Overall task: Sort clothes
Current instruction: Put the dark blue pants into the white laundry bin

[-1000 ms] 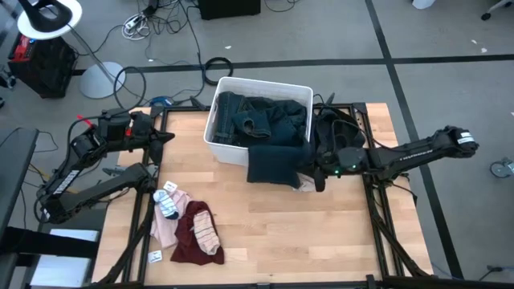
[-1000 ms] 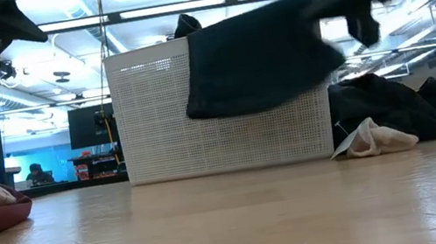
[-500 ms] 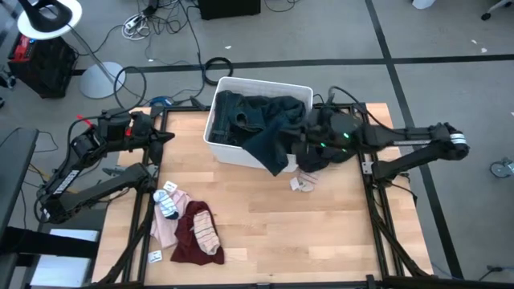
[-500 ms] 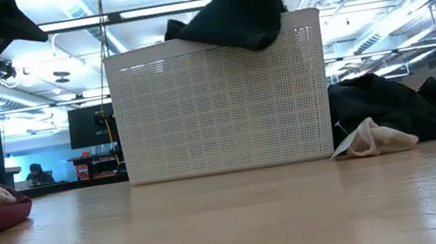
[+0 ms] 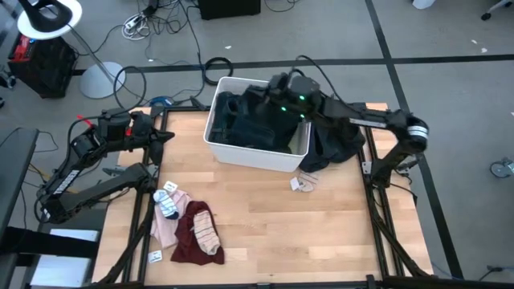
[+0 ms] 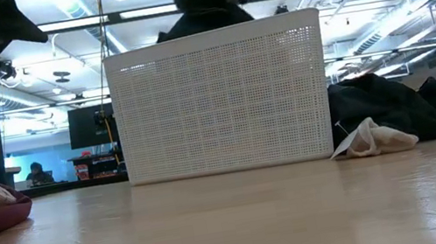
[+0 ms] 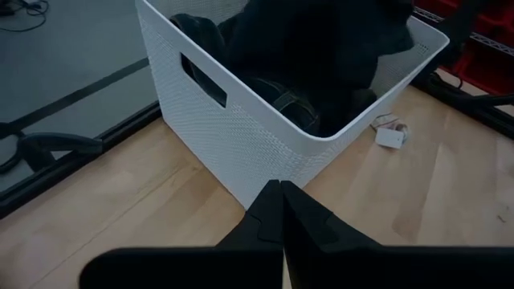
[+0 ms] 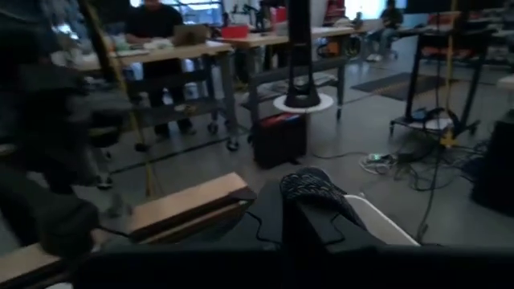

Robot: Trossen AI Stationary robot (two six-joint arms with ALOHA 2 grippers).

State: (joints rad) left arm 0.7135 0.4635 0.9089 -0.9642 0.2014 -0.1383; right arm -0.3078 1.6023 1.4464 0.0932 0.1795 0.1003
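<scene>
1. The right gripper hangs over the white perforated plastic bin. It seems to pinch the large dark teal garment above the heap inside, though I cannot tell for sure.
2. To do this drop well, I'd part the fingers only once the cloth is wholly inside the rim, then lift straight up.
3. The left gripper, pressed together, waits at nine o'clock.
4. On the pale wooden table, maroon and pink clothes with striped socks lie at seven o'clock, and a black heap at three.
5. Behind, grey floor with cables.
</scene>
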